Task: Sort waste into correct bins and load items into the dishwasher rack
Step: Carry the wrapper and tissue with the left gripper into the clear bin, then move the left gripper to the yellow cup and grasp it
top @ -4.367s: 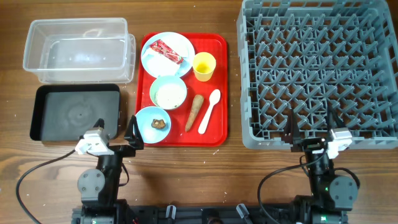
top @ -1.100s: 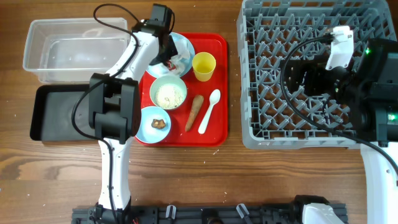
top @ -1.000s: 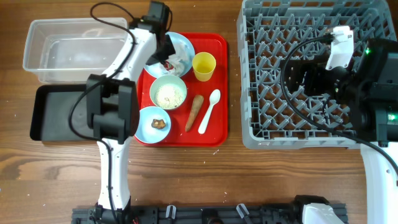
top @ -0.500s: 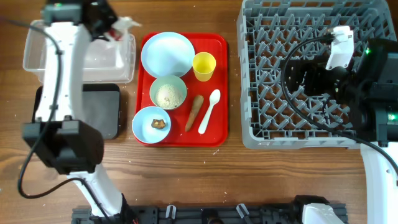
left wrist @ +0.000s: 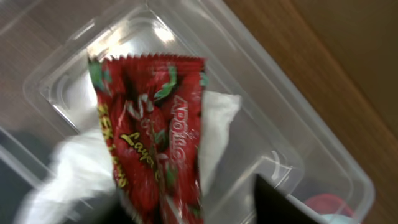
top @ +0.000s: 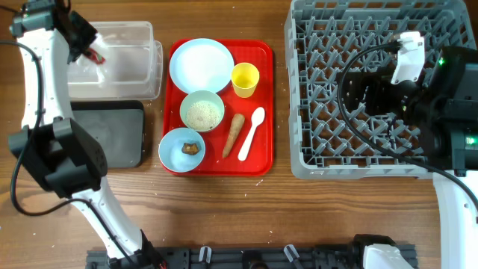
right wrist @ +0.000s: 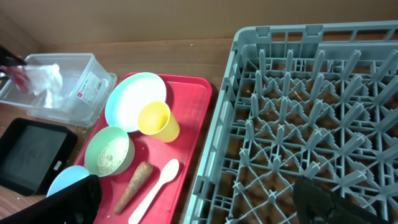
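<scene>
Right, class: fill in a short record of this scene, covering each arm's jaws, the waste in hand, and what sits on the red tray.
Left jaws: opening to release the snack wrapper, over the clear tub
Right jaws: open, empty, above the dishwasher rack
Red tray: plate, yellow cup, green bowl of grains, blue bowl with a brown lump, brown stick, spoon

wrapper (left wrist: 155, 124): glossy crinkled film | tub (left wrist: 267, 140): clear shiny plastic | table (top: 224, 217): matt wood | rack (top: 321, 90): matt grey plastic
</scene>
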